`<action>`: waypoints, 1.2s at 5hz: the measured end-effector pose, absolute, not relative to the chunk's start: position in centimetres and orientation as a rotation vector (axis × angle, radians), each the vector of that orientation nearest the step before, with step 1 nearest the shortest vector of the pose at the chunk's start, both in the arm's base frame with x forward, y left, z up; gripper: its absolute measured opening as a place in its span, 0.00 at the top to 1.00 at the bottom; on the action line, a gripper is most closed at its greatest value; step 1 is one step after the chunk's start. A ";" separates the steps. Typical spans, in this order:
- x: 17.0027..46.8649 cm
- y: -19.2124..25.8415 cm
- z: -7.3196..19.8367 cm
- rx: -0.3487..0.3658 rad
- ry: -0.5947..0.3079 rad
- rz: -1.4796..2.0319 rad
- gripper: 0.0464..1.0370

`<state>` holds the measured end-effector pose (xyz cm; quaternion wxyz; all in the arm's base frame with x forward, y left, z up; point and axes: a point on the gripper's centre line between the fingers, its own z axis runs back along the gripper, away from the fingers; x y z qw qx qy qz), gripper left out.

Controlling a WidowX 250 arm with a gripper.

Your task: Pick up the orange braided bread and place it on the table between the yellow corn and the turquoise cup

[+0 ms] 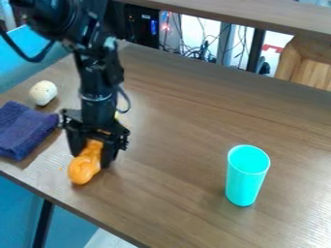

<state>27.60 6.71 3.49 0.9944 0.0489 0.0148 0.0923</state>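
At the left of the table, my gripper (pixel 94 152) points down with its two fingers on either side of an orange rounded object (pixel 84 168). The object's upper part lies between the fingers, and its bulbous lower end sticks out toward the table's front edge. A small patch of yellow shows behind the gripper. Left of the gripper lies a folded dark blue cloth (pixel 24 130), and above the cloth sits a whitish round object (pixel 43 92). A turquoise cup (pixel 247 175) stands upright at the right.
The brown wooden table (pixel 174 140) has its front edge running down from the left, close to the orange object. A raised wooden shelf (pixel 259 17) crosses the top, with cables (pixel 203 46) and dark equipment behind the table.
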 end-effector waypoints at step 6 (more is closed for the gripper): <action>42.8 -2.1 5.1 0.017 0.041 -0.025 0.24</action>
